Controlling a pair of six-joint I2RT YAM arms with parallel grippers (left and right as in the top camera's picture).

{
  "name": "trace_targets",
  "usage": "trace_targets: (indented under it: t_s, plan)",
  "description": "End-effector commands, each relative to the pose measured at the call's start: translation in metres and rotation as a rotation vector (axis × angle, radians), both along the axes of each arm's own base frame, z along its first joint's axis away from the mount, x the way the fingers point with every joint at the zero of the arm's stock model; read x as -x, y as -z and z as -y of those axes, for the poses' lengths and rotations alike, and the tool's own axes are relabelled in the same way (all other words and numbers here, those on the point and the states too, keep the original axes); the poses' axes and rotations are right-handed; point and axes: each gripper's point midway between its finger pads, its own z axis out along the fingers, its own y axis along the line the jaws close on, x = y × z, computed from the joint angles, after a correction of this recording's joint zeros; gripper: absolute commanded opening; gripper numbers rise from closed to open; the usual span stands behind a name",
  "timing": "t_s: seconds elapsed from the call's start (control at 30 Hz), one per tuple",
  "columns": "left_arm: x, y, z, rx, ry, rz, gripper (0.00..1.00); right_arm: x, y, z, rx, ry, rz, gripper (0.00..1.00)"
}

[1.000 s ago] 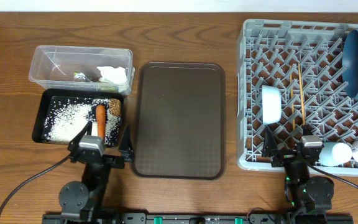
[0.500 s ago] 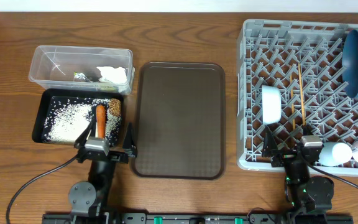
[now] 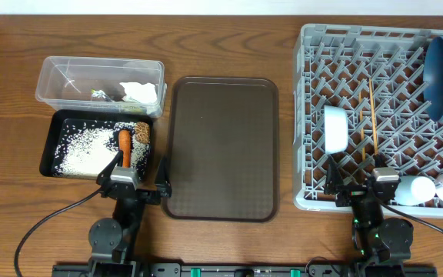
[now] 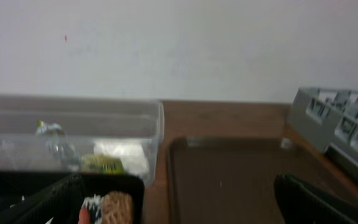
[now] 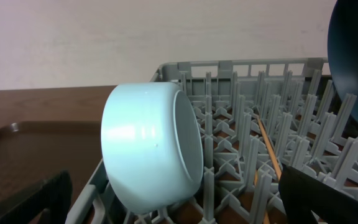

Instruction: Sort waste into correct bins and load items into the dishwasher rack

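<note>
Orange carrot (image 3: 124,147) lies lengthwise just ahead of the spread left pincer (image 3: 136,171); right pincer (image 3: 358,183), also spread, faces the rack (image 3: 306,115).

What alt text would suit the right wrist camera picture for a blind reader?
A white bowl stands on edge among the pegs of a grey dish rack, wooden chopsticks lying to its right and a dark-blue bowl at the far right. A brown tray lies to the left.
</note>
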Motion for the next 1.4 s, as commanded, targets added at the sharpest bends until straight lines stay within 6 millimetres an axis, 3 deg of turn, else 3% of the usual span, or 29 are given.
trace_targets:
  t_s: [0.0,0.1,1.37]
  plan:
    - [0.001,0.01,0.0,-0.017,-0.001,-0.036,0.98,0.0,0.001,0.005,-0.015,0.023,-0.003,0.99]
    - [0.003,0.031,0.0,-0.025,-0.001,-0.122,0.98,0.0,0.001,0.005,-0.015,0.023,-0.003,0.99]
    - [0.002,0.034,0.0,-0.027,0.0,-0.137,0.98,0.0,0.001,0.005,-0.015,0.023,-0.003,0.99]
